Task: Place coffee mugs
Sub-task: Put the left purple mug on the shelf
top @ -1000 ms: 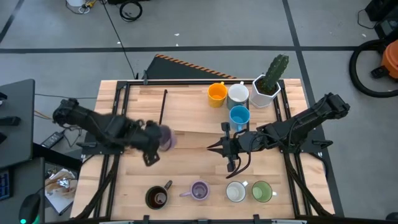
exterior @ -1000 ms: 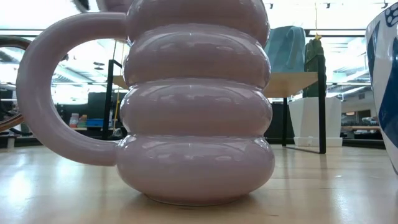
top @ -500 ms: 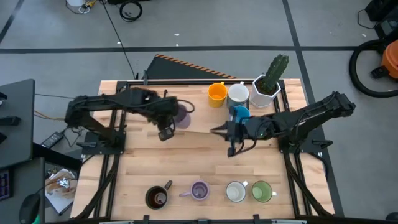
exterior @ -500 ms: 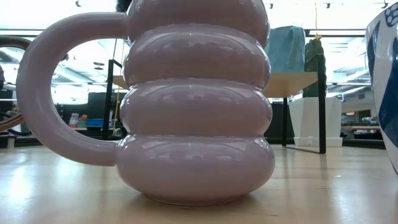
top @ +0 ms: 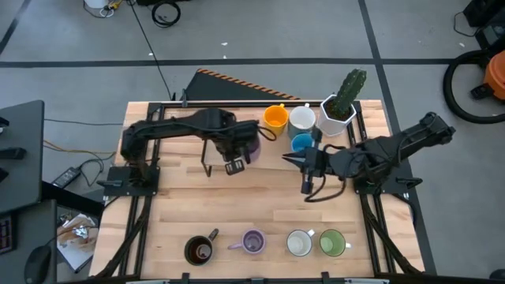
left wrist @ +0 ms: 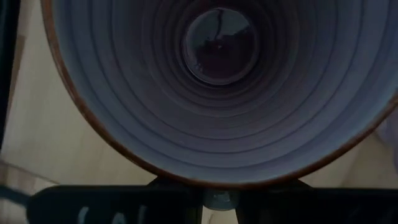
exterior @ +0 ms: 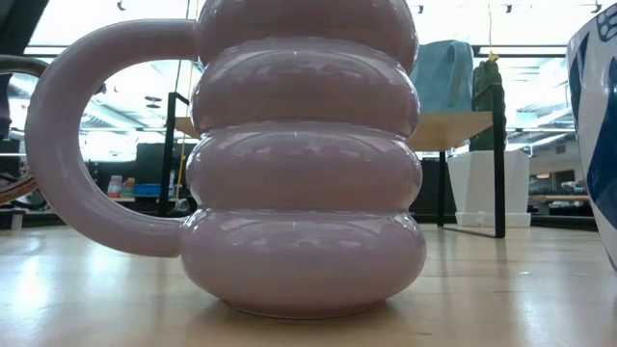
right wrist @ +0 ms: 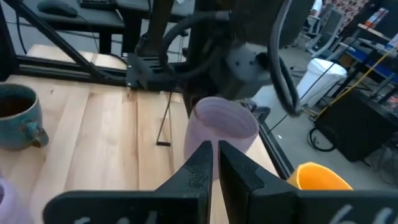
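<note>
The left gripper point(top: 237, 158) is clamped on the rim of a lavender mug point(top: 249, 147), carried at the back of the table just beside the orange mug point(top: 274, 117). Only its wrist camera looks straight down inside: a ribbed, pale violet wall point(left wrist: 217, 93) with a brownish rim, filling the view. From overhead that interior is hidden. The right gripper point(top: 289, 160) has its fingers pressed together on nothing, pointing toward the carried mug from near the blue mug point(top: 302, 143); its own camera catches that mug's outside point(right wrist: 221, 134) as a smooth lilac cylinder under the left wrist, with the orange one point(right wrist: 320, 177) off to one side.

At table height a second lavender mug point(exterior: 304, 154), made of stacked bulging rings with a big loop handle, blocks nearly everything; from above it is small at the front edge point(top: 252, 241), alongside a dark brown mug point(top: 199, 250), a white mug point(top: 298, 244) and a green mug point(top: 332, 243).

The table point(top: 237, 205) is pale wood planks in a black frame. A potted cactus point(top: 344, 102) stands at the back, beside another white mug point(top: 302, 118). Grey floor surrounds it.
</note>
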`<move>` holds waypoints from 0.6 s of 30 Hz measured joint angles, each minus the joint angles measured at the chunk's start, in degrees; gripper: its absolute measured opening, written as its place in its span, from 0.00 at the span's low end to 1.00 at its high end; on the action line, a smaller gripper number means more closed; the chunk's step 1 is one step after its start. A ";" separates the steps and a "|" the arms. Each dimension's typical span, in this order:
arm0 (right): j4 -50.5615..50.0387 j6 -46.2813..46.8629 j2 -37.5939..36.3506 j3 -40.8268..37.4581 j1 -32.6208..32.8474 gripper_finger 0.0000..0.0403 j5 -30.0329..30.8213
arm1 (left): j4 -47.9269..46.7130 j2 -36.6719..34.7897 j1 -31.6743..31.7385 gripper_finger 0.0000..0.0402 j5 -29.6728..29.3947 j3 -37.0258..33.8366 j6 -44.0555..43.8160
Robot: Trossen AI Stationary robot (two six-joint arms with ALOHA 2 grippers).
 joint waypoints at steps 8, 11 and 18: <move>-2.19 0.35 -1.93 -0.02 3.57 0.08 3.31 | 0.24 5.36 0.04 0.14 -0.79 6.59 5.09; -2.45 0.30 -2.55 -0.02 4.41 0.08 3.34 | 1.99 6.13 0.39 0.14 -1.15 6.98 6.46; -2.49 0.15 -3.42 -0.02 6.35 0.08 3.34 | 4.91 7.54 1.40 0.14 -2.31 6.76 8.61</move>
